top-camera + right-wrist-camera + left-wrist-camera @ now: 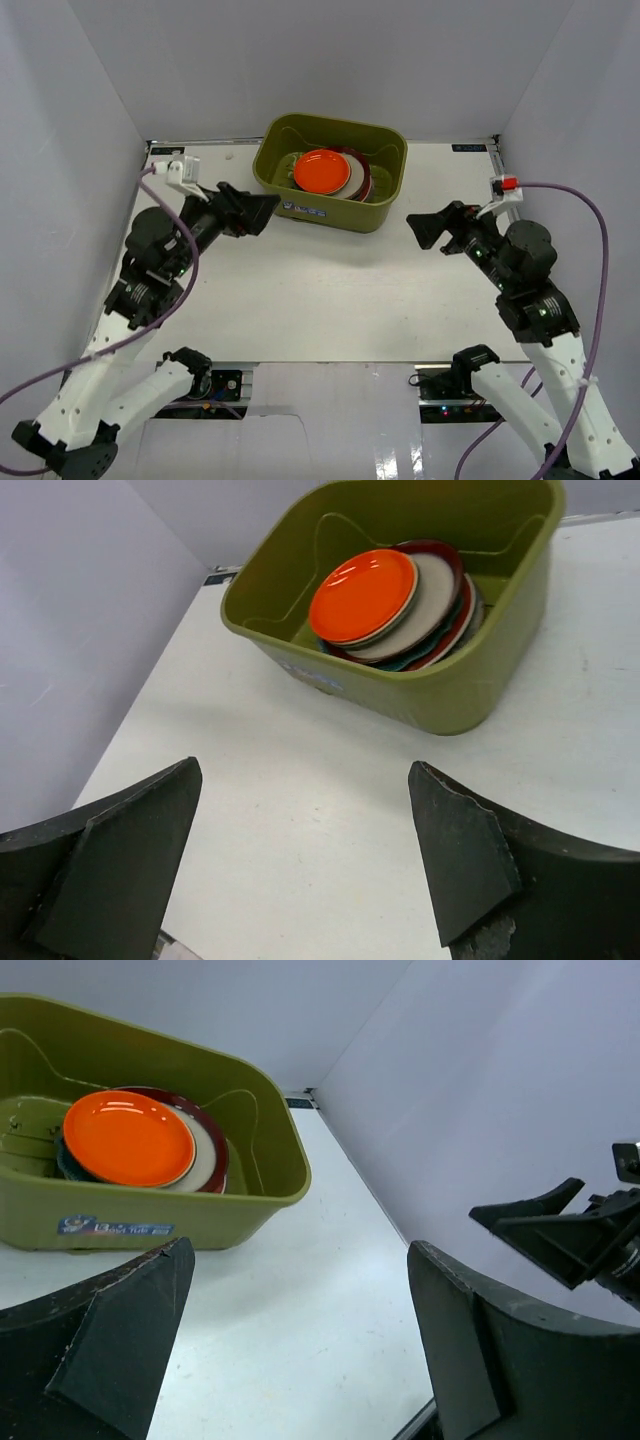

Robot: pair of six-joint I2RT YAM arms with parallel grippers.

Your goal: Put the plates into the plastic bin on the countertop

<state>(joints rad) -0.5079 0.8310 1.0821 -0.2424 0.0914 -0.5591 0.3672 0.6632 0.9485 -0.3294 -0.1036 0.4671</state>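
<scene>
- Plates sit stacked inside the plastic bin, upper centre of the top view, stack leaning toward the bin's right half
- Orange plate is on top, under it a cream plate with dark red rim, then teal edges lower down; we can't count the rest
- Every plate we can see lies in the bin, none shows on the countertop, so we judge the task looks about done
- Bin's long axis runs left to right across the top view, slightly tilted, right end lower
- Left gripper is spread wide and holds nothing; it sits just beside the bin's lower left corner, bin up and to the right of it
- Right gripper also has its jaws wide apart with nothing between; it is near the bin's lower right corner, bin up and to the left of it
- Both point in at the bin; we judge the left one slightly nearer
- Label on the bin's near wall is white with blue and a red spot, print too small to read
- No other brand or writing is readable
</scene>
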